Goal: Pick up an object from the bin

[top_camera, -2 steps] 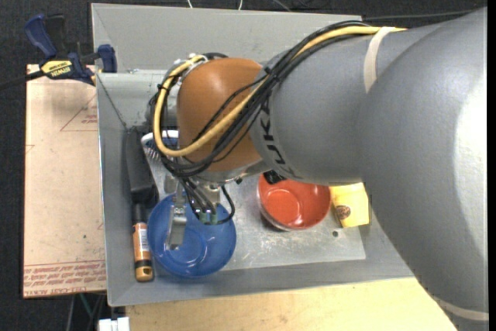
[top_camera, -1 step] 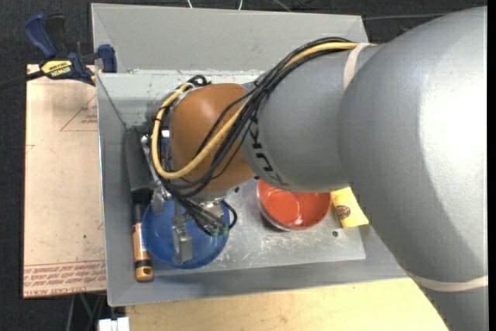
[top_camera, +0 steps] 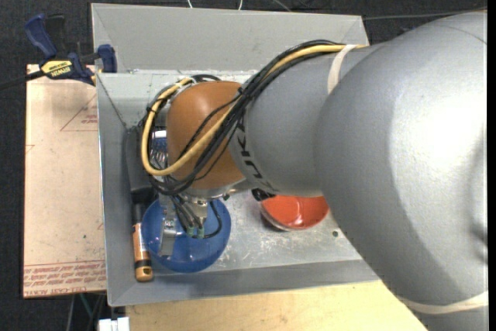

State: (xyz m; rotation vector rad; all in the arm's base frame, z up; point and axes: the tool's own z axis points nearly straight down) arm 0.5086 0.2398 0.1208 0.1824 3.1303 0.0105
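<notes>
My gripper (top_camera: 184,227) reaches down under the orange wrist cover at the bin's front left, its tips inside a blue round bowl-like dish (top_camera: 186,244). Just left of the dish, along the bin's left wall, lies a slim black tool with an orange-brown end (top_camera: 142,248). An orange-red rounded bowl (top_camera: 294,212) lies to the right of the gripper on the bin floor, partly under the arm.
The thick grey arm with its cables covers the bin's middle and right. A silvery-blue thing (top_camera: 159,149) peeks out left of the orange cover. The bin's left and front walls stand close to the gripper.
</notes>
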